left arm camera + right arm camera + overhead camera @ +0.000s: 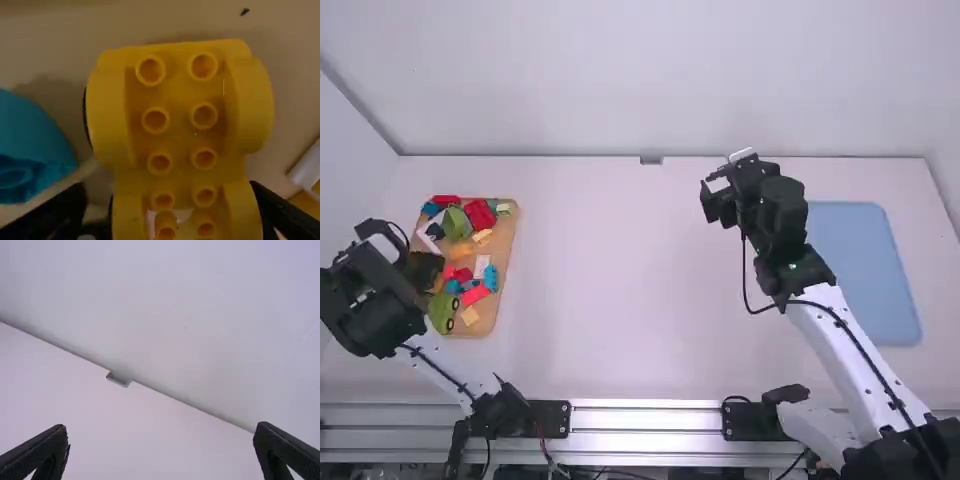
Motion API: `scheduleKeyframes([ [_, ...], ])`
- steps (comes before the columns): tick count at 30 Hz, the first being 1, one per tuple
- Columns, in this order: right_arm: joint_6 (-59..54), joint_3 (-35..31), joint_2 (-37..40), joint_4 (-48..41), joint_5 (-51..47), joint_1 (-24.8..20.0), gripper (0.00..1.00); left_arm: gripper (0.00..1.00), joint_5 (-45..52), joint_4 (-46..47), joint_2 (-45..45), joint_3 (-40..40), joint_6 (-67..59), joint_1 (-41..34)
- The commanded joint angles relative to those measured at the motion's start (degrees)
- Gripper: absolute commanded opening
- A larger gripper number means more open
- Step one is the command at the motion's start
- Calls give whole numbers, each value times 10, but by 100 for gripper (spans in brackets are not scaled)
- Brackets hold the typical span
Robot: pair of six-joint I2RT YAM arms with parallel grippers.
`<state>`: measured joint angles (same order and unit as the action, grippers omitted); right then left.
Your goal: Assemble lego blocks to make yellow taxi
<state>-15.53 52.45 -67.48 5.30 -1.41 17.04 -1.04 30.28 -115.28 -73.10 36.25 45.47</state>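
Over the left side of the wooden tray (508,240), my left gripper (428,268) hangs low among the blocks. Between its fingers in the left wrist view is a yellow car-shaped block (182,120) with rounded fenders and rows of studs; the left gripper (166,192) stands open around its lower end, the right fingertip close against its side, a gap at the left one. My right gripper (718,187) is above the far middle-right of the table, and in the right wrist view the gripper (161,430) is wide open with nothing between its fingers.
Red blocks (480,214), green pieces (442,312), orange blocks (462,250) and blue blocks (490,278) lie in the tray. A blue piece (35,145) is beside the yellow block. A blue mat (870,270) lies at the table's right. A wall (650,80) stands behind the table.
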Motion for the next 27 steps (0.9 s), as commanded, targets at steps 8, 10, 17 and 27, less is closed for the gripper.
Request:
scheduleKeyframes([
  [8,3,22,-5,-2,0,3,98,53,-13,-37,-5,7,-37,-5],
  [10,3,22,-5,-3,0,3,98,55,-14,-49,-5,7,-65,-5],
  [17,3,22,-5,-15,0,3,99,89,-16,-54,-5,7,-80,-5],
  [27,3,22,-5,-21,1,3,98,74,-14,-62,-5,8,-87,-5],
])
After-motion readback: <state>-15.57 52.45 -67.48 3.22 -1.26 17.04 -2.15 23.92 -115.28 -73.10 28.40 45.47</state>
